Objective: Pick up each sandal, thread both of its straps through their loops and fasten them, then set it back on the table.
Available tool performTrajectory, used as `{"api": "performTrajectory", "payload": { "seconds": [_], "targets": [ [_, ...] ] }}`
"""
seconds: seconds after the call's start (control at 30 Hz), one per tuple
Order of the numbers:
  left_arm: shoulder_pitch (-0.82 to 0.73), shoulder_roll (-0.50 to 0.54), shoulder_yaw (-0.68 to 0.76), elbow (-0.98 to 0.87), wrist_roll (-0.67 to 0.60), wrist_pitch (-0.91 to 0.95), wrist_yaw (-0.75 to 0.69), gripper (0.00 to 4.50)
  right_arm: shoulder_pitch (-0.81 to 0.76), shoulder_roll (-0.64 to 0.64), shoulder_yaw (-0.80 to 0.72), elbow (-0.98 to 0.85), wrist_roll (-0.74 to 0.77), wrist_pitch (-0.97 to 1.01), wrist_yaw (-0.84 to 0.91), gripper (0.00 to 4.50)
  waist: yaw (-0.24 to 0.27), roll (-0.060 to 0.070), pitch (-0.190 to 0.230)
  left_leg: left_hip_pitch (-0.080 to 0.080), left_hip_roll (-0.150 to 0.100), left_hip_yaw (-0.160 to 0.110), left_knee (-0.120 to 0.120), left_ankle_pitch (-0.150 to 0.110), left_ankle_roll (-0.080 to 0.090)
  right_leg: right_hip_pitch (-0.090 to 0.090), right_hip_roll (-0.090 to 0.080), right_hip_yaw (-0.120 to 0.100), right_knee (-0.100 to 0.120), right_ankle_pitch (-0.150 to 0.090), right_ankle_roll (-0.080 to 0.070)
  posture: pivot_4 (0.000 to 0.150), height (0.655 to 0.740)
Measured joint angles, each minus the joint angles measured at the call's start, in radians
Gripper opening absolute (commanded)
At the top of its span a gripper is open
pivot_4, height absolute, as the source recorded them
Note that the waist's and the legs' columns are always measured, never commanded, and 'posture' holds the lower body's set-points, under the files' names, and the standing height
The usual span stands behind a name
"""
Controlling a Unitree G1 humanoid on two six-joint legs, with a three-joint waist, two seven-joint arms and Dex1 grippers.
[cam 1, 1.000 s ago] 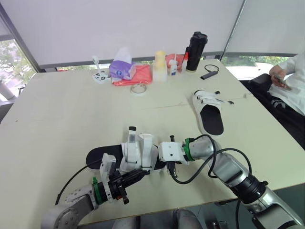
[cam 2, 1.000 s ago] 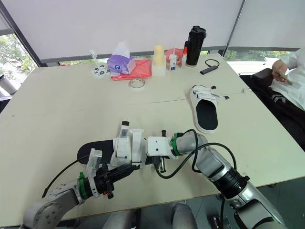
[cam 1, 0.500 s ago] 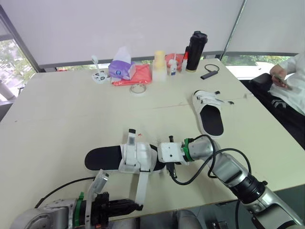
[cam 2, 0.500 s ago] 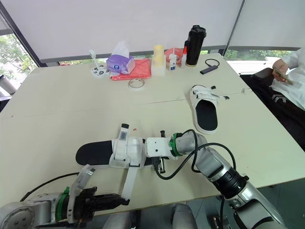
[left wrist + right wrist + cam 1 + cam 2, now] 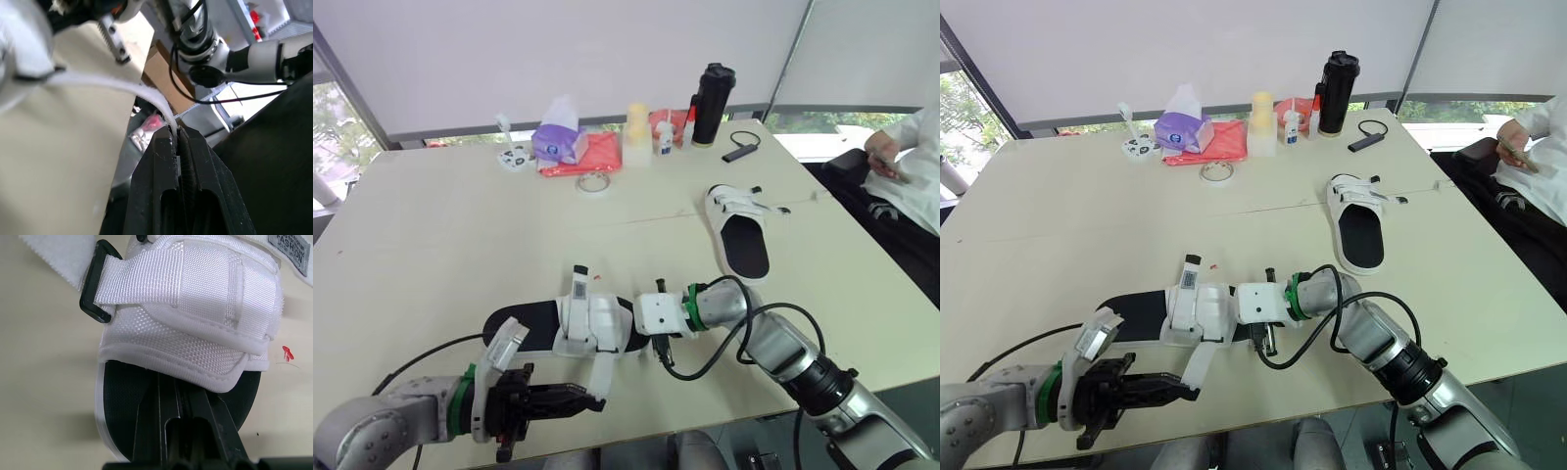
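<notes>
Lower centre, the sandal (image 5: 592,323) lies lengthwise left-right, toe right; right tool (image 5: 178,383) clamps its toe, left tool (image 5: 176,134) clamps its strap (image 5: 122,85).

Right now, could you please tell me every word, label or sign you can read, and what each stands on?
"FASHION": grey tag sewn on a loose white strap of the near sandal; any other print on it is unreadable.
Tissue pack and small bottle labels: too small to read.
Red mark on the table: a scribble, no letters.
</notes>
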State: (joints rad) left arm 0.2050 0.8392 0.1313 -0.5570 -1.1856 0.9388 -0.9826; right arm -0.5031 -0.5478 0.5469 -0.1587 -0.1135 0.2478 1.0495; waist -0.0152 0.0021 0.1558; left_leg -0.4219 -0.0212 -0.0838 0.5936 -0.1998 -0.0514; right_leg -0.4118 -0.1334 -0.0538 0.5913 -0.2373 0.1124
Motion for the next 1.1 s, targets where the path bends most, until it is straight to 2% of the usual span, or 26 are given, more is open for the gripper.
{"api": "performTrajectory", "payload": {
  "seconds": [0.43,0.67,0.8,0.87,1.1],
  "targets": [
    [-0.154,-0.028,-0.012,0.002,-0.049,0.041,0.042,0.05,-0.014,0.014,-0.001,0.027,0.0,-0.016,-0.002,0.0,0.001,-0.002,0.001,0.0,0.0,-0.001,0.0,0.001,0.002,0.001,0.001,0.0,0.007,0.0,0.0,0.15,0.74],
    [-0.323,-0.127,-0.027,0.08,-0.127,0.074,0.211,0.05,-0.017,0.015,-0.008,0.031,0.0,-0.016,-0.003,0.0,0.003,-0.006,0.004,0.001,0.0,-0.001,0.001,0.001,0.002,0.003,0.002,0.0,0.009,0.0,0.0,0.15,0.74],
    [-0.359,-0.158,-0.029,0.089,-0.136,0.078,0.271,0.05,-0.017,0.015,-0.014,0.033,0.0,-0.016,-0.007,0.0,0.003,-0.009,0.006,0.002,0.0,-0.001,0.002,0.001,0.002,0.003,0.002,0.0,0.01,0.001,0.0,0.15,0.74],
    [-0.411,-0.209,-0.037,0.131,-0.136,0.079,0.335,0.05,-0.016,0.012,-0.02,0.038,-0.001,-0.016,-0.012,0.0,0.007,-0.01,0.007,0.003,0.0,-0.002,0.003,0.001,0.002,0.004,0.002,0.0,0.01,0.001,0.0,0.15,0.74],
    [-0.433,-0.25,-0.037,0.174,-0.125,0.079,0.413,0.05,-0.011,0.011,-0.021,0.039,-0.004,-0.012,-0.022,0.0,0.005,-0.011,0.008,0.003,0.0,-0.002,0.003,0.001,0.002,0.005,0.003,0.0,0.012,0.001,0.0,0.15,0.74]
  ]
}}
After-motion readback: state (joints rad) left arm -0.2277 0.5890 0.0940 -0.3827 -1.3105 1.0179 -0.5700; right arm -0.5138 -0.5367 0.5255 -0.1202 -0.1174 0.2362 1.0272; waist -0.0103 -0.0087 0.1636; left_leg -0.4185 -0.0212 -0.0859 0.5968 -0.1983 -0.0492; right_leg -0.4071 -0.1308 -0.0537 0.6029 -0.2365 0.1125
